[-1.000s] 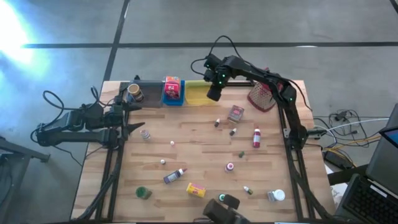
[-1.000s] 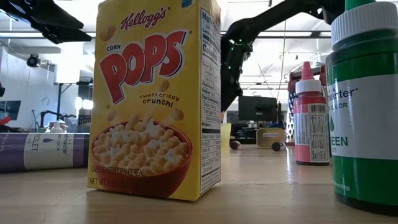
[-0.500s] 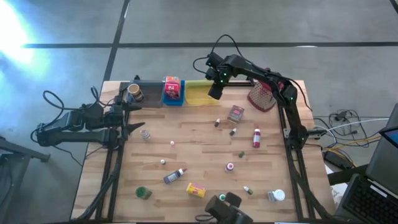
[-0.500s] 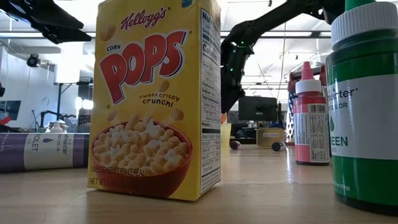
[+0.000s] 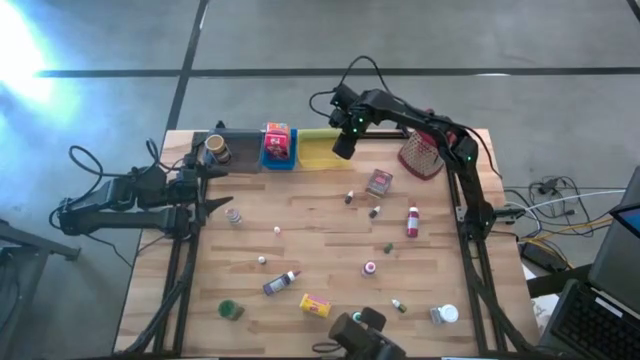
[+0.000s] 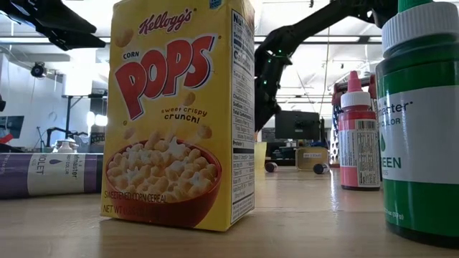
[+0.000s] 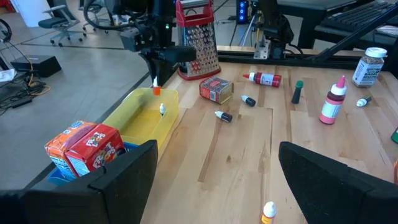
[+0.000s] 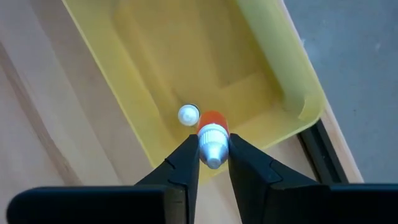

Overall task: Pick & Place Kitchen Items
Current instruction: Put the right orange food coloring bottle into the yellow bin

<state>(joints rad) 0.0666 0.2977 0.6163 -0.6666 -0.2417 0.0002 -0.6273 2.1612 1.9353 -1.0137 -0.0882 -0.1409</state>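
Observation:
My right gripper (image 5: 343,150) hangs over the yellow tray (image 5: 318,152) at the table's far edge, shut on a small orange bottle with a white cap (image 8: 212,138). A white-capped little item (image 8: 188,114) lies inside that tray below it. Other kitchen items lie scattered on the wood: a red box (image 5: 378,182), a red bottle (image 5: 412,222), a yellow box (image 5: 315,305). My left gripper (image 5: 215,203) waits open at the table's left edge, its fingers (image 7: 124,174) holding nothing. My right gripper pinches the bottle's white cap end (image 8: 211,149) between its two fingertips (image 8: 188,149). The fingers come from above, pointing steeply down. The orange body (image 7: 157,91) sticks out below the fingertips, upright, lifted clear above the yellow tray.
A blue tray (image 5: 279,160) with a red box and a grey tray (image 5: 238,152) with a jar stand left of the yellow one. The tall grater (image 5: 422,155) stands at the far right. A cereal box (image 6: 179,115) and a green bottle (image 6: 419,122) fill the low view.

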